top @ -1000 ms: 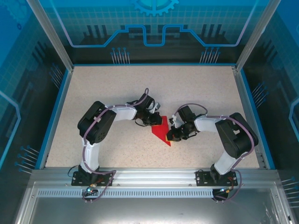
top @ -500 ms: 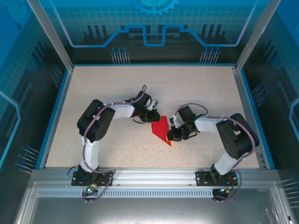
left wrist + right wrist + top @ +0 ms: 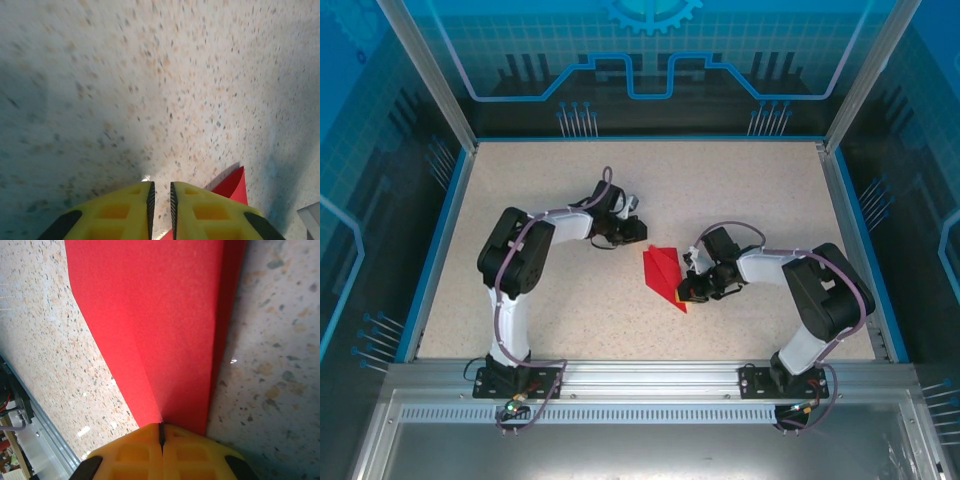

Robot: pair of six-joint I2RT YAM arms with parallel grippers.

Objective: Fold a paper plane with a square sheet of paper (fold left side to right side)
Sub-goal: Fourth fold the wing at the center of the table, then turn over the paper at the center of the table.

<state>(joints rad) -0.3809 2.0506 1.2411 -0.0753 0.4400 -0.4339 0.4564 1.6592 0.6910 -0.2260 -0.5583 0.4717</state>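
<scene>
Right wrist view: pinching tip of red paper [image 3: 150, 315] with right gripper [image 3: 161, 432], jaws shut tight, anchoring the folds; beside the paper, left gripper [image 3: 161, 192] barely parted, empty.

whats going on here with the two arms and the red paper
Two robot arms are folding a red paper on a speckled table. The paper lies between them, already folded into a pointed, creased shape. The right gripper is shut on the paper's near end and holds it. The left gripper is off the paper, over bare table just past one of its corners. Its jaws are a slit apart with nothing between them.
</scene>
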